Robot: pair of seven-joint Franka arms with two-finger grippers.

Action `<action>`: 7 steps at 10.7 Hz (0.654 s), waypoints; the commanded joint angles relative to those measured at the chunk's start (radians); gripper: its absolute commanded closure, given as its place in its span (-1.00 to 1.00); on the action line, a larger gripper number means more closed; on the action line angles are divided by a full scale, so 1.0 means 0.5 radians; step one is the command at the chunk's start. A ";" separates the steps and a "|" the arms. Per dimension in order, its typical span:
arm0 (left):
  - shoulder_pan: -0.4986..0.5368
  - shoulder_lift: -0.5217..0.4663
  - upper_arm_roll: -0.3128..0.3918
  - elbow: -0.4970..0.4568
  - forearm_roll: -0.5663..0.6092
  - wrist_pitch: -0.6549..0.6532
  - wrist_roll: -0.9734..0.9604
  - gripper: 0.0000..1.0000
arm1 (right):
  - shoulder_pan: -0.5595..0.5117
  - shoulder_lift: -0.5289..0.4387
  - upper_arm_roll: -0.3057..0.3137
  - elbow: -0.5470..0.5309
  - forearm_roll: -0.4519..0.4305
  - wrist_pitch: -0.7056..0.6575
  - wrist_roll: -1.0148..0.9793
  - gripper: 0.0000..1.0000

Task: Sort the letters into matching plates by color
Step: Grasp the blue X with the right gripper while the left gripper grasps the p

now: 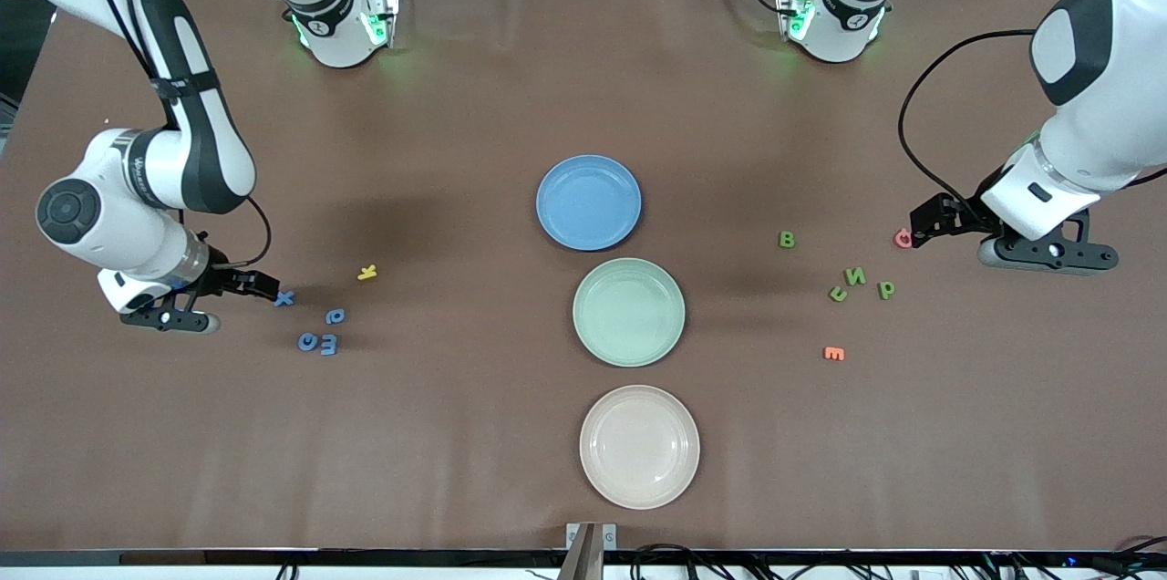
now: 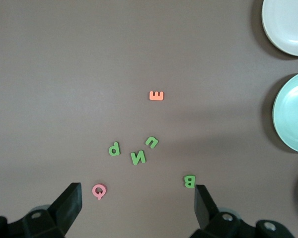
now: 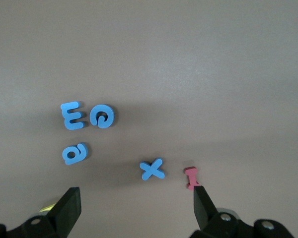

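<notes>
A brown table [image 1: 474, 434] is seen. At the right arm's end the right gripper [image 1: 260, 285], fingers spread and empty, is held low beside the blue letters [image 1: 319, 341], seemingly for a pick. Three plates [image 1: 588, 201] lie mid-table. The left gripper [image 1: 925, 220], likewise spread, hangs near the green letters [image 1: 855, 276].

Both arms are clad in glossy white shells with black joint bands. Green status lights are lit at each base collar. A black cable is looped along each forearm. The left claw [image 1: 923, 220] and right claw [image 1: 264, 285] are fitted with black angular fingers [image 2: 69, 203] on black mounts, where small round screw holes are seen.
</notes>
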 commanded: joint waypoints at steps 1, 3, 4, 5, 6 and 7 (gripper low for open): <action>-0.001 -0.020 -0.005 -0.078 -0.014 0.043 0.007 -1.00 | -0.088 0.045 0.127 -0.036 0.028 0.105 -0.037 -1.00; -0.007 -0.020 -0.011 -0.102 -0.011 0.046 0.007 -1.00 | -0.116 0.055 0.167 -0.112 0.031 0.252 -0.172 -1.00; -0.007 -0.020 -0.020 -0.111 -0.011 0.058 0.007 -1.00 | -0.153 0.058 0.197 -0.134 0.031 0.271 -0.297 -1.00; -0.007 -0.020 -0.023 -0.136 -0.011 0.070 0.007 -1.00 | -0.180 0.055 0.228 -0.137 0.031 0.271 -0.392 -1.00; -0.004 -0.023 -0.039 -0.157 -0.011 0.095 0.001 -1.00 | -0.190 0.055 0.234 -0.149 0.031 0.271 -0.415 -1.00; -0.004 -0.023 -0.042 -0.173 -0.011 0.122 0.001 -1.00 | -0.208 0.058 0.237 -0.152 0.031 0.274 -0.430 -1.00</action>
